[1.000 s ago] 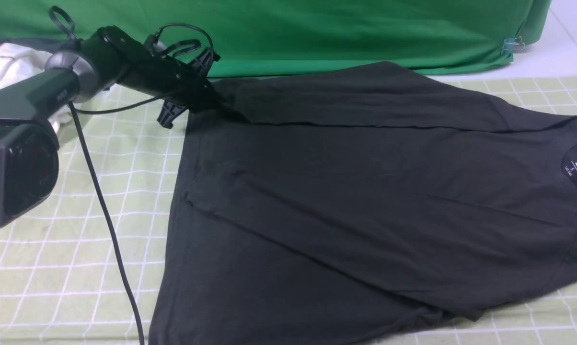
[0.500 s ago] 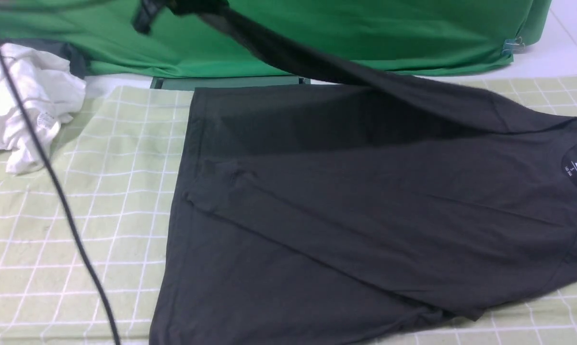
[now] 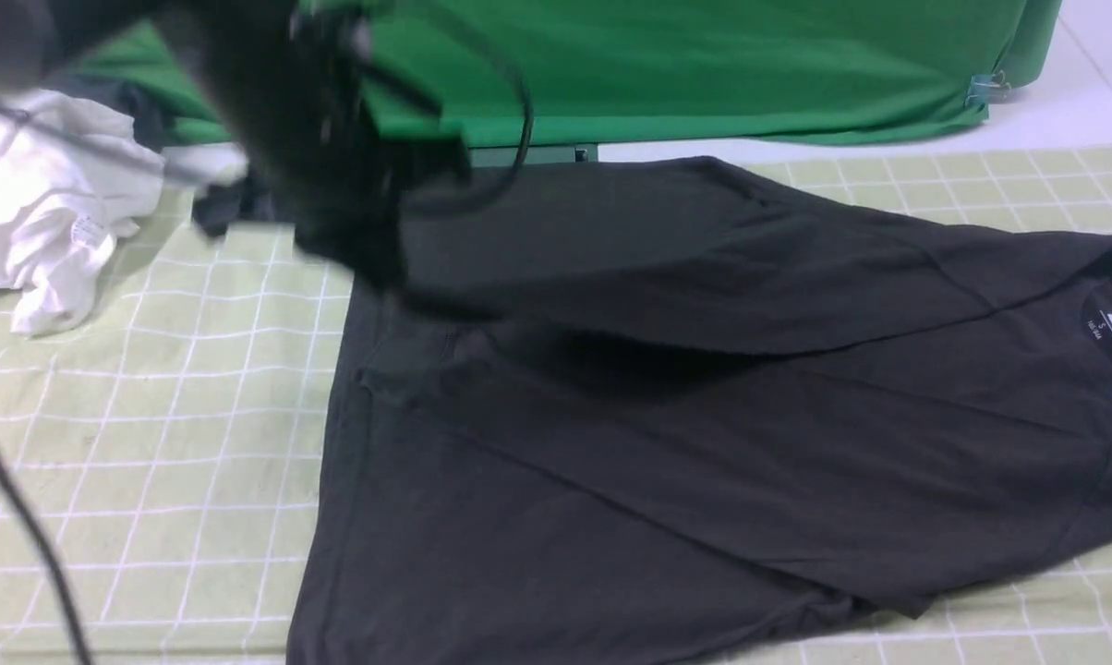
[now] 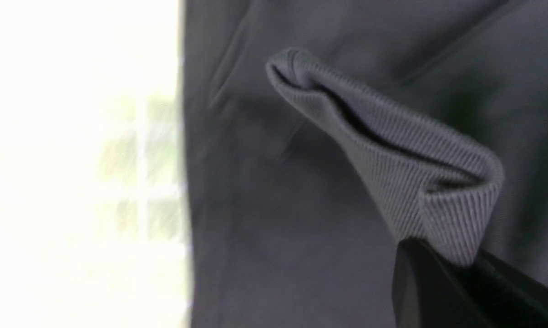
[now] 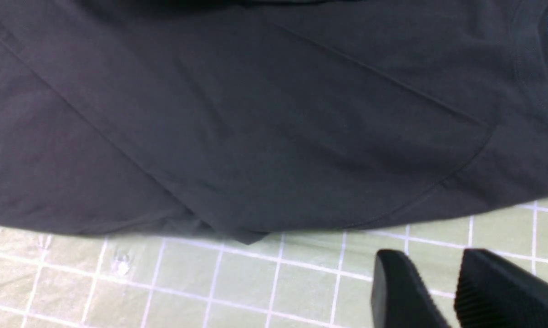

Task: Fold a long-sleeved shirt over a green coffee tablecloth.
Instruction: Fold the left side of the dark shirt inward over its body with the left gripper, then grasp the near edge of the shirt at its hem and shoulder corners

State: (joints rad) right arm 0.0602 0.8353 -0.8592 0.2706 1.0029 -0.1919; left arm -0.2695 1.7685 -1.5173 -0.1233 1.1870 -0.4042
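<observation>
The long-sleeved shirt (image 3: 704, 443) lies crosswise, collar (image 3: 1085, 305) rightward; left fingers (image 4: 419, 287) clamp its cuff (image 4: 392, 159), right fingers (image 5: 399, 291) apart, empty

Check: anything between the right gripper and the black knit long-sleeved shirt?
Only bare pale-green grid-lined tablecloth between right gripper and black knit long-sleeved shirt; shown in right wrist view.

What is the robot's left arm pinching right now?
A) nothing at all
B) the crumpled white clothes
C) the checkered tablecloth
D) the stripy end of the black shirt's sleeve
D: in the left wrist view, the left arm's jaws are shut on the ribbed cuff of a sleeve of the black shirt.
</observation>
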